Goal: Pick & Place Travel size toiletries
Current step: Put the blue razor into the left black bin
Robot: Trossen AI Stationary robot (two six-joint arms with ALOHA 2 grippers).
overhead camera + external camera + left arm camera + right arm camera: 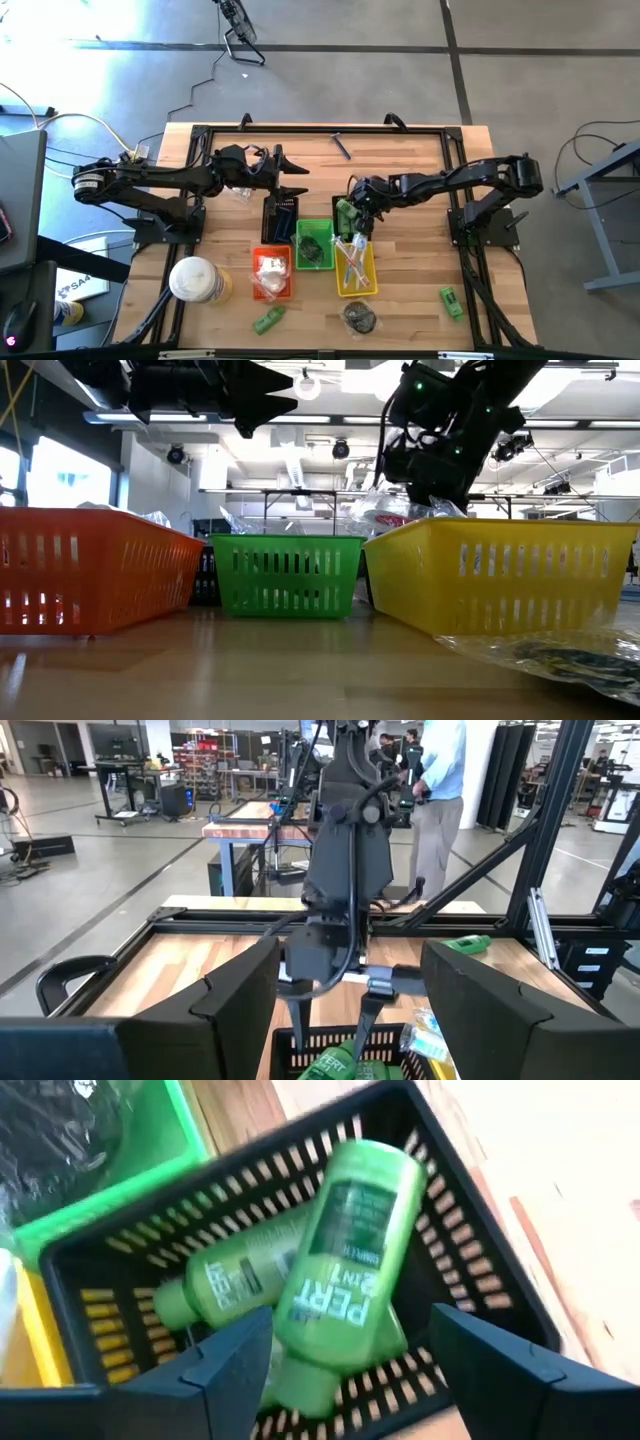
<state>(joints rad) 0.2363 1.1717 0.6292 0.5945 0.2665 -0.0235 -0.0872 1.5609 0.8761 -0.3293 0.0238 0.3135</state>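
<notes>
My right gripper (pixel 350 1370) (pixel 352 222) points steeply down over a black basket (pixel 470 1230) (pixel 343 212). It is open, with a clear gap only on the right side of the green "PERT" bottle (pixel 345 1250) below it. That bottle lies slanted on a second green bottle (pixel 215 1295) inside the basket, and its image is blurred. My left gripper (pixel 360 1010) (pixel 292 176) waits open and level above the middle of the table, touching nothing. Two more green bottles (pixel 268 320) (pixel 452 300) lie on the table near its front edge.
Next to the black basket stand a green basket (pixel 313 243), a yellow basket (pixel 355 268), an orange basket (pixel 271 273) and another black basket (pixel 280 216). A round white-and-yellow container (pixel 196 280) stands at front left. A clear bag of dark pieces (pixel 360 317) lies at the front.
</notes>
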